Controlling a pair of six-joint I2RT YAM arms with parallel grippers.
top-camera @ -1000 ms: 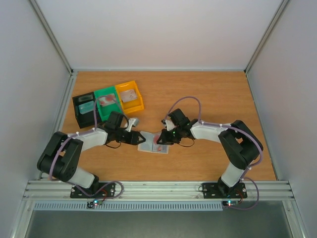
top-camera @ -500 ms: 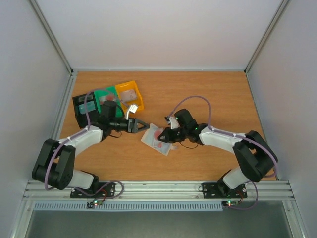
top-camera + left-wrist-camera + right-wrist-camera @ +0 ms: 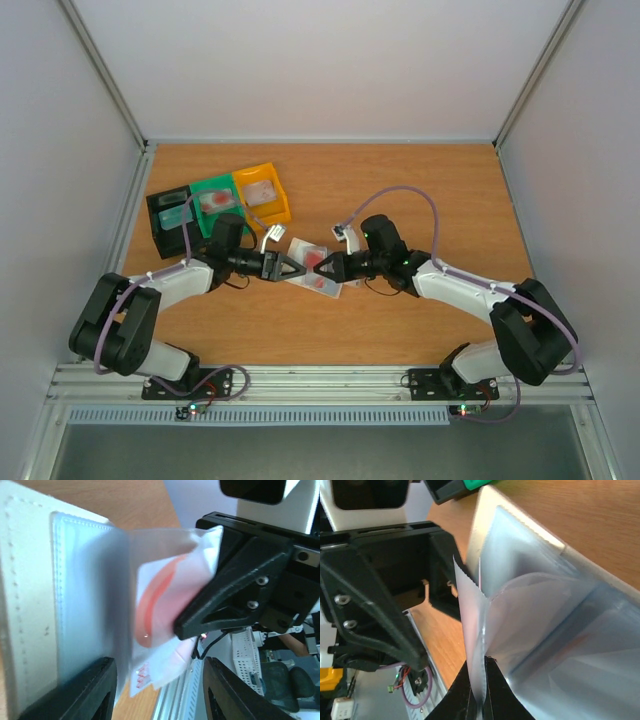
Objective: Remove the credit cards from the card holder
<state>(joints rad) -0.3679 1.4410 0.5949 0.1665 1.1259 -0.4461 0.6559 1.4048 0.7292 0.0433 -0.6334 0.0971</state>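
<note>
Presently, card holder (image 3: 306, 250) lies between the grippers: right gripper (image 3: 322, 268) clamped on its edge, left gripper (image 3: 289, 268) with jaws apart at its opposite side.

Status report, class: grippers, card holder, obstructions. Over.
Right gripper shut on card holder. Left gripper open, jaws straddling its edge. Reddish card inside pocket. Nothing obstructing.

The holder (image 3: 300, 250) is a flat, translucent whitish folding sleeve with stitched pocket edges. It is held spread open and askew above the table (image 3: 400, 190), near its middle. One thin flap stands lifted off the rest. A reddish-pink card (image 3: 318, 268) shows through the plastic, inside a pocket. Whether a second card is there cannot be made out.
</note>
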